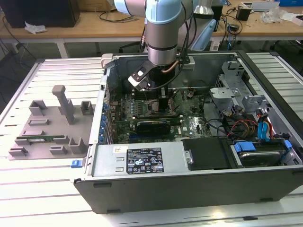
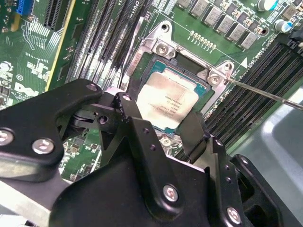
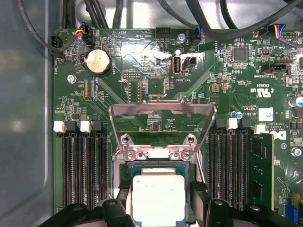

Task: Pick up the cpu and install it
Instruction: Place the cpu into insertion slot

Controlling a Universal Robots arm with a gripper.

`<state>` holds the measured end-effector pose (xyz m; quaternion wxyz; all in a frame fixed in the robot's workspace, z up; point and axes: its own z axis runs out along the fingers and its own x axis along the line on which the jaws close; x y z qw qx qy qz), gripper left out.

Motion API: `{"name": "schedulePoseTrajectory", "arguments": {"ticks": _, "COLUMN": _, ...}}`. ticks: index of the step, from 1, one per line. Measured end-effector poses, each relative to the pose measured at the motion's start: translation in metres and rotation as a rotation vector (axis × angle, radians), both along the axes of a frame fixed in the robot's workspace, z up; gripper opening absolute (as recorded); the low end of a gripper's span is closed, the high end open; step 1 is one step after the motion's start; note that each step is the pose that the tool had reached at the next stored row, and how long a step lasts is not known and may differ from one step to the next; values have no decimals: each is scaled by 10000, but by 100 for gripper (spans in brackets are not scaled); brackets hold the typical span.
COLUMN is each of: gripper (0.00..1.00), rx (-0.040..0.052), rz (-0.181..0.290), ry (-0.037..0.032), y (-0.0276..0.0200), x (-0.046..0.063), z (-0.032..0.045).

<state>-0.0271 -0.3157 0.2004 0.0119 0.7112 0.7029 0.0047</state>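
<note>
I see my arm [image 1: 162, 33] standing straight up, wrist vertical. The hand [image 1: 163, 105] hangs directly beneath the wrist, pointing straight down. In both wrist views its black linkages [image 2: 142, 156] splay out to either side.

Exterior view high, overlooking whole case [image 1: 189, 194]; both wrist views close above cpu [image 2: 168, 101] [image 3: 158, 198].
</note>
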Motion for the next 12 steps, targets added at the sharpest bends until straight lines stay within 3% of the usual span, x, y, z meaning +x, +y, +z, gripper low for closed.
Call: {"name": "schedulePoseTrajectory", "arguments": {"ticks": 12, "gripper": 61, "rx": 2, "rz": -1, "ry": -2, "y": 2, "x": 0, "z": 144}}
